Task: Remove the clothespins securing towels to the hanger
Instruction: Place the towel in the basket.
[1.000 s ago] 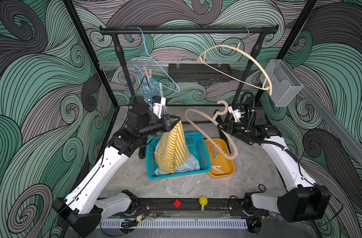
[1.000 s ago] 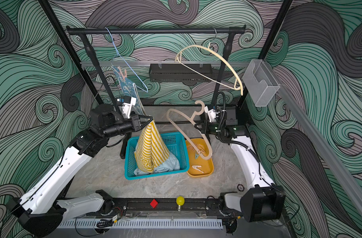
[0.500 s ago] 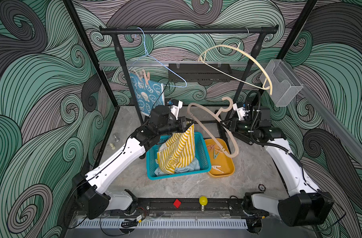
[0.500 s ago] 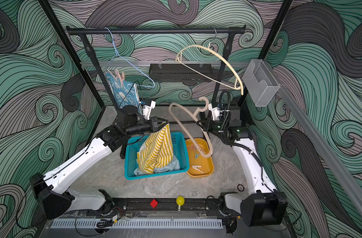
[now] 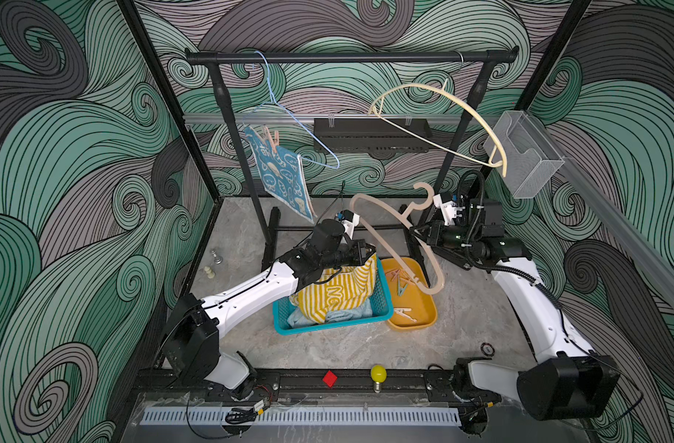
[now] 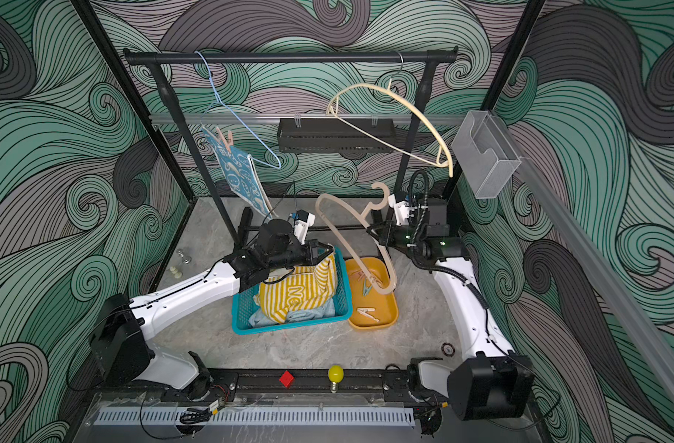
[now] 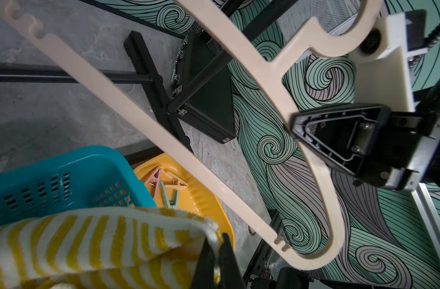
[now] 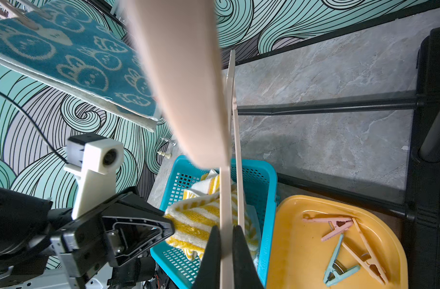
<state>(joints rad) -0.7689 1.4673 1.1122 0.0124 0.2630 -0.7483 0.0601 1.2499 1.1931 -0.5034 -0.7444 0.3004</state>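
Cannot see most of the pale-blue towel (image 5: 343, 315), buried under the striped towel (image 5: 339, 291) in the basket (image 5: 327, 325). Hard to count the clothespins (image 8: 339, 225) lying flat in the tray (image 5: 423, 320), at 3 o'clock from the basket. Pinched tight in the left gripper (image 5: 369, 251): the striped towel's corner. Clamped in the right gripper (image 8: 226, 234): beige hanger (image 5: 441, 277), long axis roughly from 11 to 5 o'clock in both top views. At 11 o'clock, two pink pegs (image 5: 272, 140), handles toward 12, on the bunny towel (image 5: 285, 176).

In the teal basket (image 5: 327, 328), the striped towel (image 5: 339, 295) is yellow and white. Beside the basket, the orange-yellow tray (image 5: 427, 315) has pink and pale teal clothespins (image 8: 336, 226). The bunny towel (image 5: 281, 176) is blue.
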